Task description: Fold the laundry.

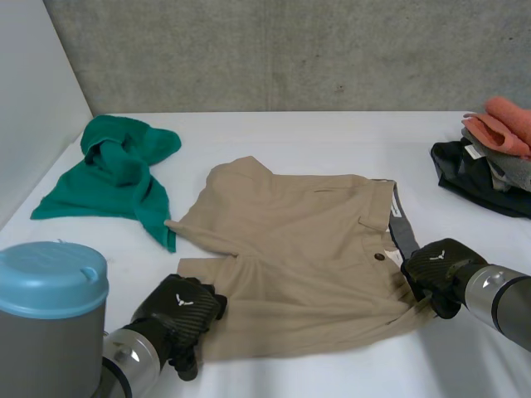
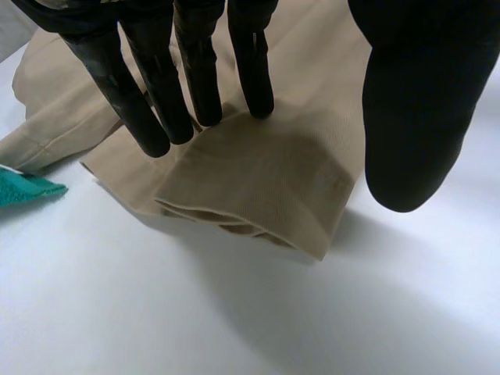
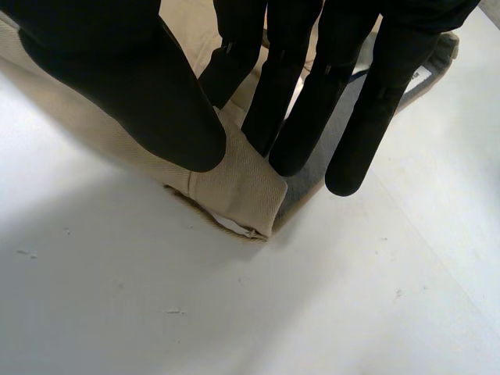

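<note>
Left hand [image 1: 178, 308] is moving at the near left corner of the tan shorts [image 1: 299, 240]. Its fingers [image 2: 195, 78] are straight and reach over the cloth just behind the leg hem [image 2: 258, 195]. Its thumb [image 2: 406, 117] sits off to the side and holds nothing, so this hand is open and is not grabbing.

The right hand [image 1: 437, 269] is on the near right corner of the shorts, at the waistband corner [image 3: 238, 195]. It is gripping the cloth.

The shorts lie spread out in the middle of the white table [image 1: 332, 373]. A green cloth [image 1: 116, 178] lies to the far left, just beside one leg. A pile of clothes [image 1: 489, 153] sits at the far right, well apart.

I think the shorts are light and soft. They look floppy, so they will sag and bend if lifted by one spot. The cloth looks a bit thick and not slippery. The hem and the waistband have more layers, so they feel firmer. Those two near corners look like good places to hold. Pinching both at once should keep the edge straight for a fold.
</note>
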